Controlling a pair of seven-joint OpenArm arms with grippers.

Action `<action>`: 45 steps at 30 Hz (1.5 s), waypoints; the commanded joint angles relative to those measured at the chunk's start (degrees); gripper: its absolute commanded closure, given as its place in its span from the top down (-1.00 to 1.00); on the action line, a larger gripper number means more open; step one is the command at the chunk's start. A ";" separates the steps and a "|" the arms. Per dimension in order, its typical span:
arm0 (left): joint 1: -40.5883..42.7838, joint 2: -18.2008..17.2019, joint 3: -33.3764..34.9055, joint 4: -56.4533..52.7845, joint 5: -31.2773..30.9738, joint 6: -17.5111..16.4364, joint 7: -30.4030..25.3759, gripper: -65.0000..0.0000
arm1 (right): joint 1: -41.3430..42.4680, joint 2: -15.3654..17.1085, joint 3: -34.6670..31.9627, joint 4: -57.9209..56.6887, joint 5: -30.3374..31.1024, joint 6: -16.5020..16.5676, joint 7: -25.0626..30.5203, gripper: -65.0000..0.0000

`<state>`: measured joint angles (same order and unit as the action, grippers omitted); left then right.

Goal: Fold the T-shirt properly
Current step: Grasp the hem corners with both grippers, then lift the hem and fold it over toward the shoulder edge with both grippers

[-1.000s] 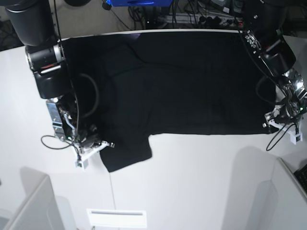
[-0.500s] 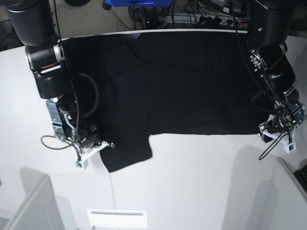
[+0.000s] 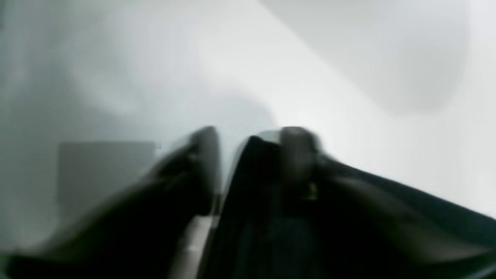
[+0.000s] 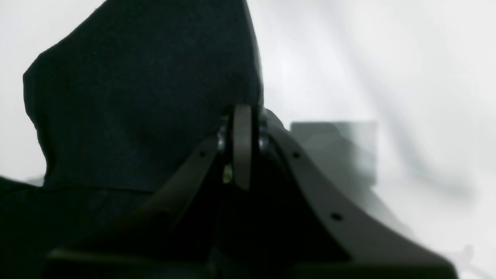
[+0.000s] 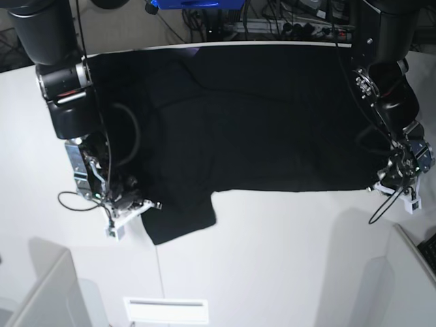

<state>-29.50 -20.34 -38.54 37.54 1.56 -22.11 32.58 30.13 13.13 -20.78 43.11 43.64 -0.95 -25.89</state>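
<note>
The black T-shirt [image 5: 259,122] lies spread flat, plain side up, across the back of the white table [image 5: 286,252]. One sleeve [image 5: 180,218] sticks out toward the front left. My right gripper [image 5: 144,204] sits at that sleeve's left edge. In the right wrist view the right gripper [image 4: 242,116] has its fingers together on the edge of the sleeve [image 4: 135,97]. My left gripper [image 5: 383,184] is at the shirt's front right corner. The left wrist view is blurred: the left gripper [image 3: 248,133] shows a narrow gap, with black cloth [image 3: 271,217] against one finger.
A white slotted box [image 5: 165,310] stands at the table's front edge. Grey panels rise at the front left [image 5: 41,293] and front right [image 5: 409,272]. Cables and power strips [image 5: 272,24] lie behind the table.
My left gripper has moved inward and toward the front, from off the shirt's right edge to its front right corner. My right arm and the shirt have not moved.
</note>
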 commanded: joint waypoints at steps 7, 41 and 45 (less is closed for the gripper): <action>0.18 -0.45 0.08 0.92 -0.20 -0.35 1.49 -1.00 | 0.60 0.55 0.25 1.50 -0.16 -0.15 -1.23 -1.00; 18.46 -0.01 -0.36 40.66 -16.99 -4.84 20.30 -1.00 | -16.72 4.50 12.64 35.88 -0.08 -3.75 -5.36 -1.00; 20.40 -0.10 -0.53 44.35 -18.93 -4.84 22.41 -1.00 | -19.36 4.50 16.07 40.18 -0.08 -3.75 -8.00 -1.00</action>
<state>-8.27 -19.18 -38.83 80.73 -16.88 -26.87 55.83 9.47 16.95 -5.21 82.15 43.29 -4.95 -35.18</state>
